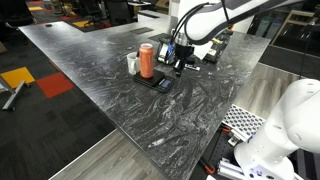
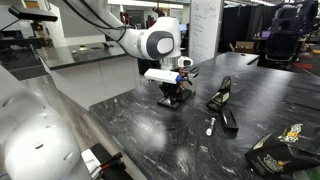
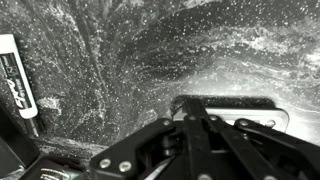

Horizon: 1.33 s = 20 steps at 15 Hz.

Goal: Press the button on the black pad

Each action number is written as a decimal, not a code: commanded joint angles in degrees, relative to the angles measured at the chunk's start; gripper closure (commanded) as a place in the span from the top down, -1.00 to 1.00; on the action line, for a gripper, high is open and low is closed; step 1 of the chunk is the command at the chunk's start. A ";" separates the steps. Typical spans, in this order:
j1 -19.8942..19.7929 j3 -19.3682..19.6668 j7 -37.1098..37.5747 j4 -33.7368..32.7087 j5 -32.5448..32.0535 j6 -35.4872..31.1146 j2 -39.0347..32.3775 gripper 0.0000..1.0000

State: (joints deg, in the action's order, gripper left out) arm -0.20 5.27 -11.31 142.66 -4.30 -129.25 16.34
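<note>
The black pad (image 1: 160, 83) lies flat on the dark marble table (image 1: 120, 110), under the orange can (image 1: 147, 60). My gripper (image 1: 178, 68) hangs just above the pad's far edge, fingers pointing down. In an exterior view the gripper (image 2: 172, 96) sits low over the pad (image 2: 170, 104), and I cannot tell whether it touches. In the wrist view the fingers (image 3: 195, 108) are pressed together and empty, their tips at the edge of the pad (image 3: 240, 104). The button itself cannot be made out.
A white cup (image 1: 132, 63) stands behind the can. A white marker (image 2: 210, 125) (image 3: 18, 85) lies on the table near a bulkier black device (image 2: 222, 98). A dark bag (image 2: 280, 152) lies at the table's corner. The table's edge (image 1: 100, 140) runs along the front.
</note>
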 commanded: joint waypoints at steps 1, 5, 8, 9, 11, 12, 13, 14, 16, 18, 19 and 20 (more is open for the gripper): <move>-0.21 0.45 -2.90 -1.78 1.70 -0.93 -2.84 -1.00; 0.50 -0.27 -4.05 -2.87 1.49 -0.75 -3.72 -1.00; 1.38 -0.98 -5.06 -3.79 1.78 -0.75 -4.87 -1.00; 1.66 -1.06 -5.37 -4.05 1.99 -0.74 -5.21 -1.00; 1.84 -1.24 -5.40 -4.46 1.71 -0.87 -5.94 -1.00; 1.67 -1.37 -4.95 -4.63 1.16 -0.95 -6.39 -1.00; 1.42 -1.34 -4.79 -4.62 0.74 -1.40 -6.80 -1.00; 1.23 -1.31 -4.54 -4.68 0.48 -1.67 -7.17 -1.00; 0.95 -1.26 -4.45 -4.66 0.25 -2.39 -7.74 -1.00; 0.68 -1.24 -4.21 -4.63 0.07 -2.73 -8.08 -1.00; 0.57 -1.20 -4.15 -4.63 -0.03 -2.87 -8.25 -1.00; 0.45 -1.16 -3.95 -4.60 -0.22 -2.95 -8.30 -1.00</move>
State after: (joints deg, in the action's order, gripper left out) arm 1.46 4.34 -14.64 139.04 -3.94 -130.95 9.83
